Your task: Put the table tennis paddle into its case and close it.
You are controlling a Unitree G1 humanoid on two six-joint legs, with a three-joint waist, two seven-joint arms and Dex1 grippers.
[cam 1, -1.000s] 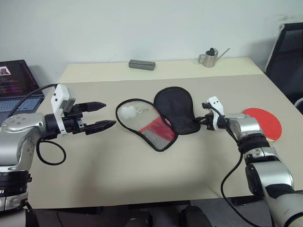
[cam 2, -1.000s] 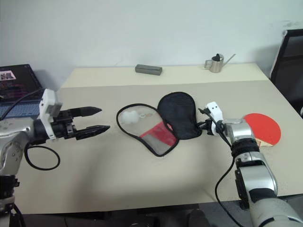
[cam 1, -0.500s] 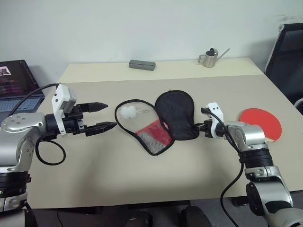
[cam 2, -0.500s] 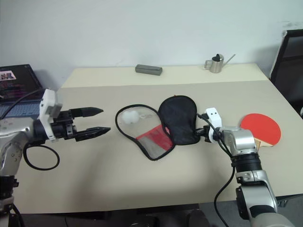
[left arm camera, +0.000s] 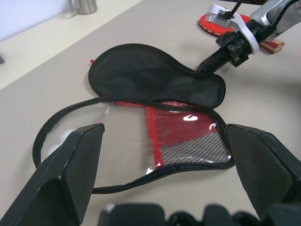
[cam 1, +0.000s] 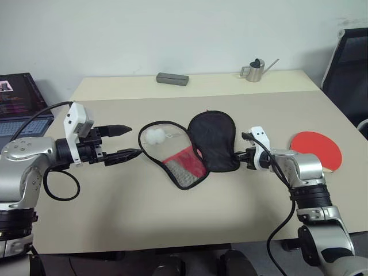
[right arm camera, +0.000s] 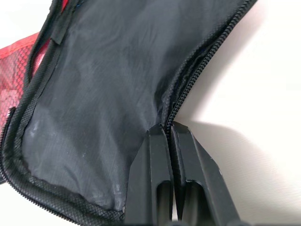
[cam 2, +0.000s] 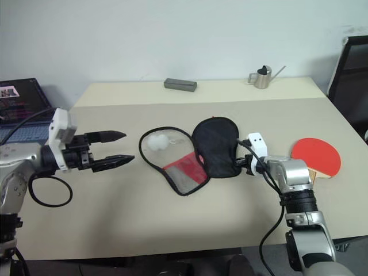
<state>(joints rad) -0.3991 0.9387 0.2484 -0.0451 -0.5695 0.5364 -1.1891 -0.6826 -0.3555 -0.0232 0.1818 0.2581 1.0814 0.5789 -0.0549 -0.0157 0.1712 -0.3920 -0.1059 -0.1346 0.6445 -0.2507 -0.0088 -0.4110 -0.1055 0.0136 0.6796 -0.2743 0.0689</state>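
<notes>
The right gripper (cam 2: 244,165), clenched on the black flap's edge, held the case (cam 2: 192,154) open; the paddle (cam 2: 315,156) lay just behind that arm, nearer than the released left gripper (cam 2: 127,147).

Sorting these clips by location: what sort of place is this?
Probably an office or lab: a plain beige table against a bare wall, an open laptop beside it, and a black office chair at the far corner.

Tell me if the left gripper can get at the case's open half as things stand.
Probably yes. The left gripper is open and points at the case, whose clear and mesh half lies flat on bare table just ahead of its fingertips. The right gripper pinches the black flap's far edge.
</notes>
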